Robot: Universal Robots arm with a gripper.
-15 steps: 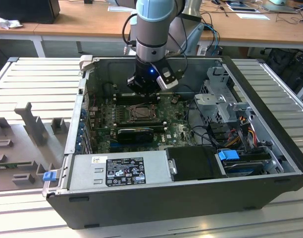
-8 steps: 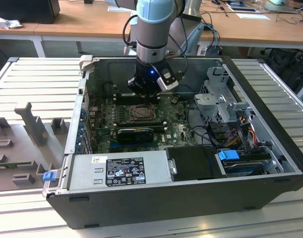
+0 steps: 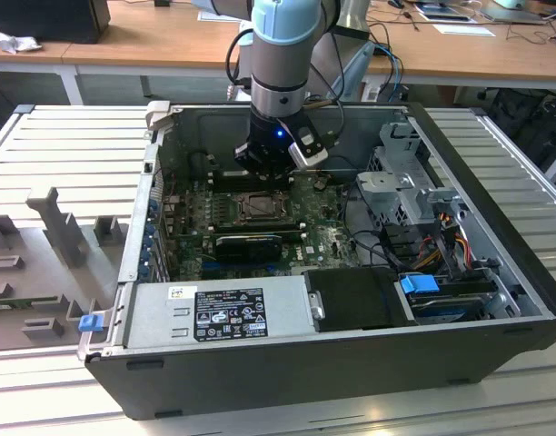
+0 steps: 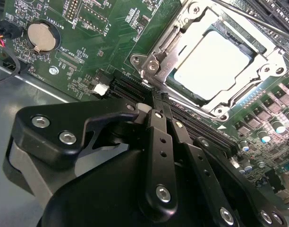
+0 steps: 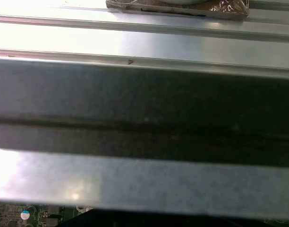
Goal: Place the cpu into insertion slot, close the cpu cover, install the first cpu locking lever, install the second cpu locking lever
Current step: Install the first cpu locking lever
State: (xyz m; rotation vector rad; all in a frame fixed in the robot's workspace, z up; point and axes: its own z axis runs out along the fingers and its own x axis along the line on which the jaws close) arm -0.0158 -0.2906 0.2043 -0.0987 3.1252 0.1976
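Hovering inside the open case (image 3: 351, 363), just above and behind the slot (image 3: 258, 207) on the green board (image 3: 319, 241): the gripper (image 3: 264, 166) on its arm (image 3: 282, 54). Fingers (image 4: 156, 142) pressing together in the second wrist view, gripping nothing, tips hanging close to the socket's near corner. Lying flat in the slot (image 4: 215, 61), pale face up: the cpu (image 4: 211, 64). Sitting down over it, framing the chip on all sides: the cover (image 4: 170, 45). Lying along the frame's edge: a thin lever rod (image 4: 248, 19). Resting beside the socket on the board: a coin battery (image 4: 41, 36). Filling the case's near corner in the exterior view: the power supply (image 3: 223, 313). Standing on a ribbed metal desk (image 3: 69, 154): the whole case.
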